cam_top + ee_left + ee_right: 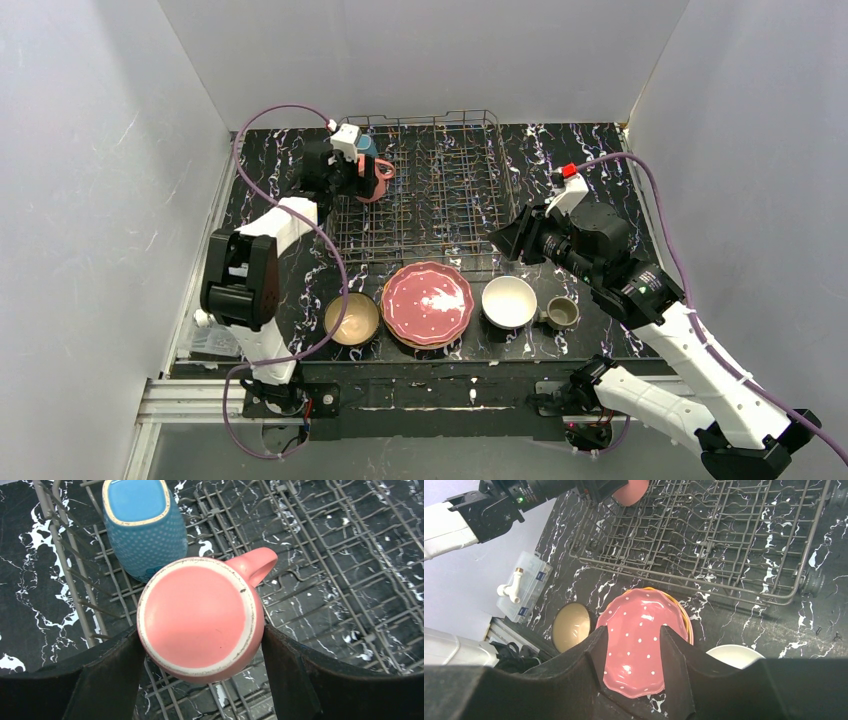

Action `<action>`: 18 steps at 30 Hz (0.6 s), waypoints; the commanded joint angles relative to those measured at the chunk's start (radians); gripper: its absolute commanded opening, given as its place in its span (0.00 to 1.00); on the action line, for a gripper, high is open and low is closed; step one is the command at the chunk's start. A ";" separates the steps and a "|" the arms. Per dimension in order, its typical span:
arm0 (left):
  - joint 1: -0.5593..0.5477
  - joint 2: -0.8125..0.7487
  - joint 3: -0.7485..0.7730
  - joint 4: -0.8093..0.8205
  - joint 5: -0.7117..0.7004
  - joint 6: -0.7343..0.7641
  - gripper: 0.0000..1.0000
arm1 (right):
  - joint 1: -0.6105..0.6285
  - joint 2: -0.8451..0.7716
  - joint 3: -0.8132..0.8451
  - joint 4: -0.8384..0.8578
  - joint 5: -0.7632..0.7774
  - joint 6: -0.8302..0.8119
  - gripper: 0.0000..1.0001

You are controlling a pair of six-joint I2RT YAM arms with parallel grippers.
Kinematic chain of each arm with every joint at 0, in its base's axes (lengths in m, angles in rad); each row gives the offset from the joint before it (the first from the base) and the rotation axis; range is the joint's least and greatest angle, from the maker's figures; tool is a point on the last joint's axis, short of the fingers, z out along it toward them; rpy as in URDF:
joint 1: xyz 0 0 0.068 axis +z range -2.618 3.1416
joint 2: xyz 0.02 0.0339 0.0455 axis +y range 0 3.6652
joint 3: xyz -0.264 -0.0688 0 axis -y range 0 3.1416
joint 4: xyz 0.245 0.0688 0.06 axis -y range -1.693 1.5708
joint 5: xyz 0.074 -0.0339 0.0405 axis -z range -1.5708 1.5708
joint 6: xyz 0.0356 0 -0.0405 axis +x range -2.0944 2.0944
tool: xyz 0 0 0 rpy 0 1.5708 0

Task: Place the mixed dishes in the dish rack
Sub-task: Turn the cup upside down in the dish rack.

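Near edge of the desk (590,170), a row is laid out left to right: tan bowl (351,318), pink plate (427,303), white bowl (509,301), grey mug (562,313). All are set upright, openings up. The pink plate is stacked on an orange plate (685,617), of which only the rim is seen. A clear plastic box (215,340) is seen left of the tan bowl, at the desk edge.

The right pincer (634,652) is held above the desk between the row and the rack (430,190), pointed toward the left. Its fingers (591,660) are spread apart, nothing is gripped, and the pink plate is seen through the gap.

The rack is placed behind the row, at the middle of the desk. Its near and right parts are bare wire.

At the far-left corner of the rack, the left pincer (362,178) is clamped on a pink mug (197,617), one finger pressed on each side. The mug is turned bottom up, handle out to the right in the wrist view. Whether it rests on the wires cannot be told. Just behind it a teal mug (142,525) is set in the corner, also bottom up.
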 commanded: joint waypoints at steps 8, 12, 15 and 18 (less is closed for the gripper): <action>0.011 0.077 0.117 0.041 -0.095 0.088 0.00 | -0.004 0.024 0.009 0.039 0.037 -0.047 0.52; 0.011 0.109 0.129 0.041 -0.122 0.106 0.00 | -0.004 0.030 0.009 0.045 0.040 -0.051 0.52; 0.011 0.132 0.141 0.039 -0.126 0.110 0.00 | -0.004 0.032 0.004 0.050 0.043 -0.052 0.53; 0.012 0.147 0.154 0.039 -0.133 0.111 0.00 | -0.004 0.036 0.002 0.048 0.040 -0.052 0.54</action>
